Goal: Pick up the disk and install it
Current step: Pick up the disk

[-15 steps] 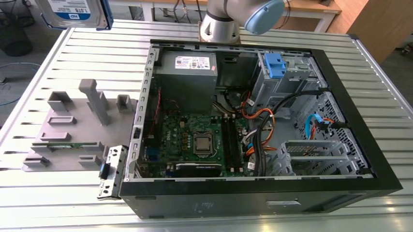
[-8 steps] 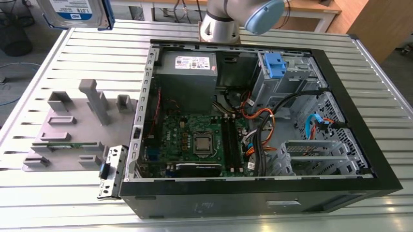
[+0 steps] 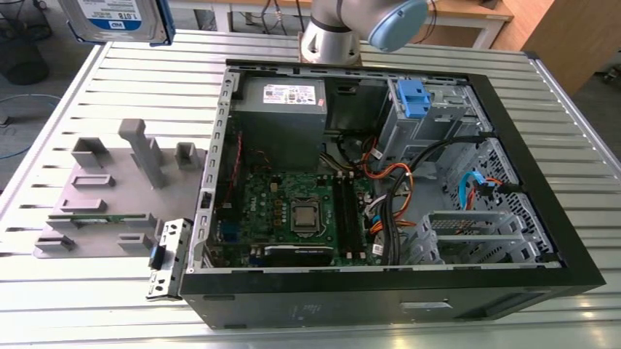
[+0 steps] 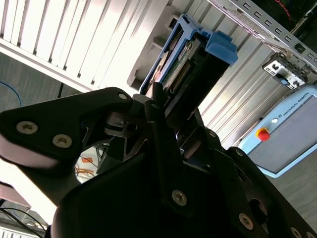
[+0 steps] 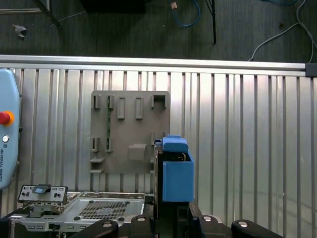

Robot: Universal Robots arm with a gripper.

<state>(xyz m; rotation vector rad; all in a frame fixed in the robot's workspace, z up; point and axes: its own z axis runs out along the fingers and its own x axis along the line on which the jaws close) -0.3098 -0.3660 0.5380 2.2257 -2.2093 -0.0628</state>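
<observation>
Bearing blue rails point(image 3: 165, 25), the disk point(image 3: 115, 22) shows its label point(image 3: 102, 10).

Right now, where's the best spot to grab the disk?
Likely at the end opposite its blue tab, where the pincer is shut on it. The disk is a thin, flat slab, so coming end-on lets opposite sides be squeezed.

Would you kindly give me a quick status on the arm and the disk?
Tool shut on the disk. Disk aloft, outside the computer case. No obstruction seen around it.
</observation>
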